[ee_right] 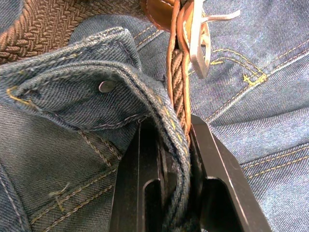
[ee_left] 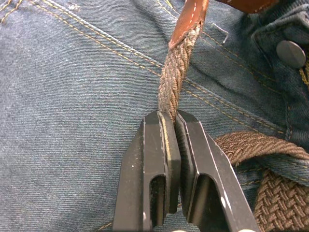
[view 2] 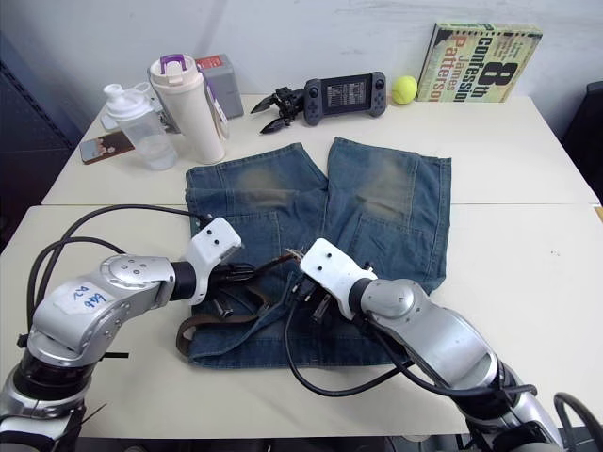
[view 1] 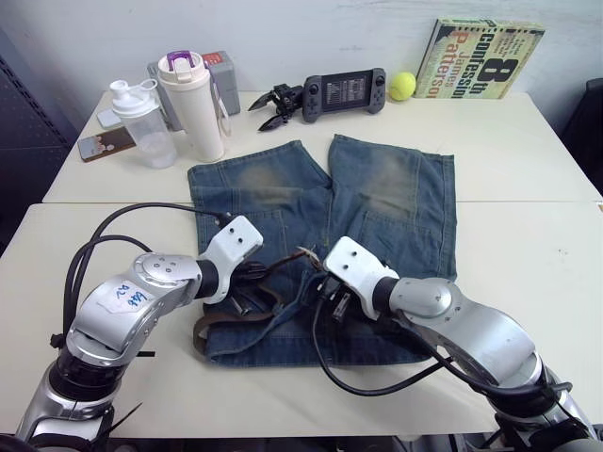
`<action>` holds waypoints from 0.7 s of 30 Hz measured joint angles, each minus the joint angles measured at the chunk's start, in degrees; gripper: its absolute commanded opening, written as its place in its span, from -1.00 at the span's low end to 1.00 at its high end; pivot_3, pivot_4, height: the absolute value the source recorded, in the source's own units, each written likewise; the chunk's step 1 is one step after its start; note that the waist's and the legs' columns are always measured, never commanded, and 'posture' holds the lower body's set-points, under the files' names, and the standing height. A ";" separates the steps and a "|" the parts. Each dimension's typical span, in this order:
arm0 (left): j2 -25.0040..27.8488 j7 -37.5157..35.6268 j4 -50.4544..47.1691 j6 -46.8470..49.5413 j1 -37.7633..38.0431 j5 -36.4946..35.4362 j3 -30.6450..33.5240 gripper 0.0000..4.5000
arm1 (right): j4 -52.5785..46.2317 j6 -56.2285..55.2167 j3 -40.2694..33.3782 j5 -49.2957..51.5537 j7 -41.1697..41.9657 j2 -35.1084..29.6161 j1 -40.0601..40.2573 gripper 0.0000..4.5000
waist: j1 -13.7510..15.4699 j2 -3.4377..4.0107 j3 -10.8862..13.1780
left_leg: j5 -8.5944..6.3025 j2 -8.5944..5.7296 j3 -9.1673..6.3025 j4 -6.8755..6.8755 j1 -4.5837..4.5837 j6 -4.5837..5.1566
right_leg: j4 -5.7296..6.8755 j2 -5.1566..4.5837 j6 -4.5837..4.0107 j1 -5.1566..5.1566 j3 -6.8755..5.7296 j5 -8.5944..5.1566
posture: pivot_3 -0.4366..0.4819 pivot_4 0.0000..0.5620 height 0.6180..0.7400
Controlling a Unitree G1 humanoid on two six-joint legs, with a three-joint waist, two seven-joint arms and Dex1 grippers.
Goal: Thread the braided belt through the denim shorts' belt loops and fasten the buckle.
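Note:
The denim shorts (view 1: 386,193) lie flat on the near table with the legs pointing away and the waistband bunched between my arms. The braided belt (view 1: 229,323) loops over the waistband's left part. My left gripper (ee_left: 169,116) is shut on the woven strap (ee_left: 174,79) just behind its tan leather tip (ee_left: 190,19). My right gripper (ee_right: 170,126) is shut on a fold of waistband (ee_right: 120,53) together with the strap by the buckle (ee_right: 199,43). The belt loops are hidden in the bunched denim.
At the back left stand a clear shaker bottle (view 1: 143,122), a white tumbler (view 1: 193,104) and a phone (view 1: 102,143). A black gripper tool (view 1: 275,105), a game console (view 1: 344,91), a tennis ball (view 1: 403,85) and a book (view 1: 485,58) line the far edge.

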 measured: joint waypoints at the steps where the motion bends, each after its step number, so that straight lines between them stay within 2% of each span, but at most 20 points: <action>1: -0.15 0.06 0.00 0.16 0.10 -0.01 0.27 -1.00 | 0.00 0.00 -0.04 0.01 0.01 0.01 0.10 -1.00 | 0.00 0.00 0.00 | 0.00 0.00 0.00 0.00 0.00 0.00 | 0.01 0.00 0.00 0.00 0.00 0.00 | -0.05 -0.47 0.98; 8: -1.13 0.71 -0.33 0.95 0.54 -0.23 0.80 -1.00 | 0.00 0.00 -0.43 0.09 0.25 0.05 0.37 -1.00 | 0.03 0.00 0.00 | 0.00 -0.01 0.00 0.00 0.00 0.00 | 0.01 0.00 0.00 0.00 0.00 0.00 | -0.05 -0.47 0.98; 15: -8.20 3.44 -0.01 0.14 0.51 0.19 -0.53 -1.00 | 0.11 0.19 -0.20 -0.22 0.15 0.67 -0.64 -1.00 | 0.06 0.00 0.00 | 0.00 -0.03 0.00 0.03 -0.01 0.00 | 0.02 0.00 0.00 0.00 0.00 0.00 | -0.05 -0.47 0.98; 21: -10.51 4.75 2.01 -2.48 0.19 2.11 -2.34 -1.00 | 0.34 0.25 1.88 -1.59 0.09 -0.31 -1.42 -1.00 | 0.09 0.00 0.00 | 0.00 -0.04 0.00 0.05 -0.01 0.00 | 0.01 0.00 0.00 0.01 -0.01 0.00 | -0.05 -0.47 0.98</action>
